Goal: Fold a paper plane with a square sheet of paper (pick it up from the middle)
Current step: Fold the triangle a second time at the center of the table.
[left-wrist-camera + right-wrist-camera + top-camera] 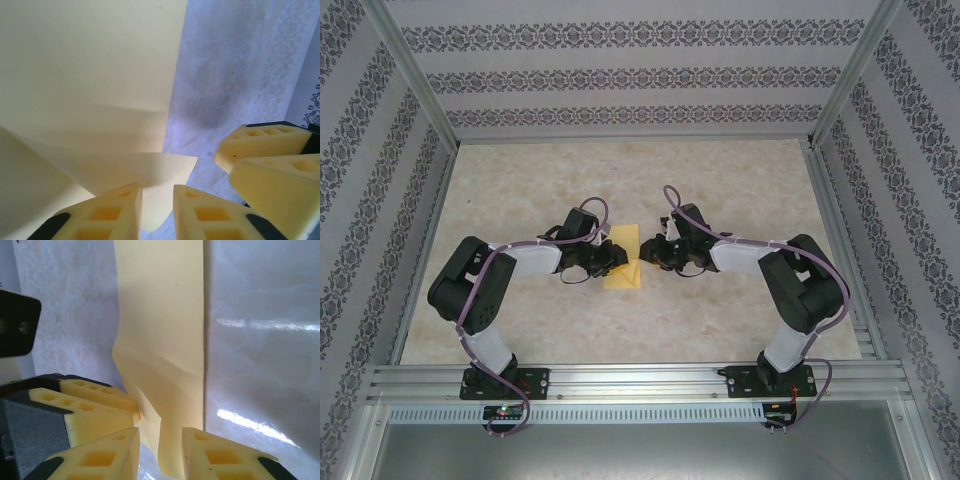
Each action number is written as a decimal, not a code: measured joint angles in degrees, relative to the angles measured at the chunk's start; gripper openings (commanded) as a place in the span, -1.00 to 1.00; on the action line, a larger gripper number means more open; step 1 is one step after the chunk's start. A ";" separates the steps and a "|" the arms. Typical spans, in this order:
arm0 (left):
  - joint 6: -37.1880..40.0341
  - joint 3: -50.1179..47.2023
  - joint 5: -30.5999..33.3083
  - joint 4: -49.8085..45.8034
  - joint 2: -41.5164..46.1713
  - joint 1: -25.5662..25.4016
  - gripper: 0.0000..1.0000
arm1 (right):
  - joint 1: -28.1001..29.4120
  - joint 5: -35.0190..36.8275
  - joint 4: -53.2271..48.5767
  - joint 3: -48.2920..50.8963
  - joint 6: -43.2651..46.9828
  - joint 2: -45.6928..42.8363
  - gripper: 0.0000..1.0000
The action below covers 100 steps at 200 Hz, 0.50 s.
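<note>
Straddling the partly folded thin yellow sheet of paper (pixel 623 250) on the marbled bench (pixel 720 170), left hand (pixel 157 192) and right hand (pixel 161 435) each stand slightly spread.

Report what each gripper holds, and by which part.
Nothing is clamped. A lifted edge of the paper passes between the fingers of the left gripper but not yet of the right gripper, and both pairs stand apart.

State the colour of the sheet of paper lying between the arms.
The sheet of paper is plain pale yellow, unprinted; the left wrist view shows it best.
</note>
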State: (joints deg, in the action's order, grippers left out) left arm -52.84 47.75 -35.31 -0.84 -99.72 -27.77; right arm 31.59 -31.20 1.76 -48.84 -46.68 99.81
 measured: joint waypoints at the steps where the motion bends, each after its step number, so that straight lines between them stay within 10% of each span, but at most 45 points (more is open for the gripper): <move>1: 0.00 0.00 0.02 0.00 0.00 0.00 -0.57 | 0.07 -0.02 0.02 -0.09 0.00 0.13 -0.43; 100: 0.02 0.00 0.20 -0.02 0.00 0.00 -0.63 | 1.05 -0.85 0.50 -3.67 0.31 4.52 -0.89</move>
State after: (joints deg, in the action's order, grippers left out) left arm -52.82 47.75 -35.11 -0.86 -99.72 -27.77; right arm 32.64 -32.05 2.26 -52.51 -46.37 104.33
